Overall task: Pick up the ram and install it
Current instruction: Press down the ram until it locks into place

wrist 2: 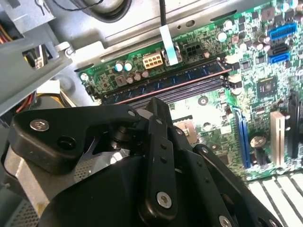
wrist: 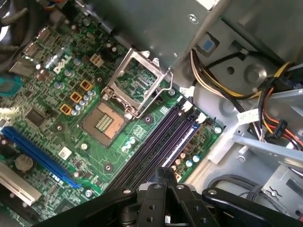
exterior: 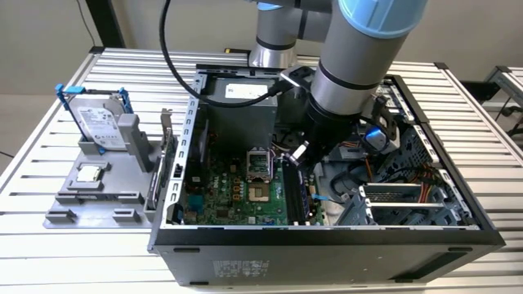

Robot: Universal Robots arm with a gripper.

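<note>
Exterior view: arm reaching down into the open case (exterior: pixel 327 236), gripper (exterior: pixel 296 160) parked around 3 o'clock from the processor socket (exterior: pixel 256 162), right above the memory slots (exterior: pixel 296 193). Second wrist view: ram (wrist 2: pixel 163 81) seated lengthwise in the slot furthest from the gripper. Jaws look pressed together, nothing between them. Hard drive (exterior: pixel 98 125) and processor chip (exterior: pixel 88 174) sitting on the grey tray (exterior: pixel 90 208), out at 9 o'clock from the case.

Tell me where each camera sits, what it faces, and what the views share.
Exterior view: off the arm, above the open computer case, looking down; the arm reaches inside.
Second wrist view: on the wrist, facing the motherboard; the ram lies in a slot beyond the claw.
First wrist view: on the wrist, facing the open processor socket; claw at the edge.
All share the motherboard's memory slots.
</note>
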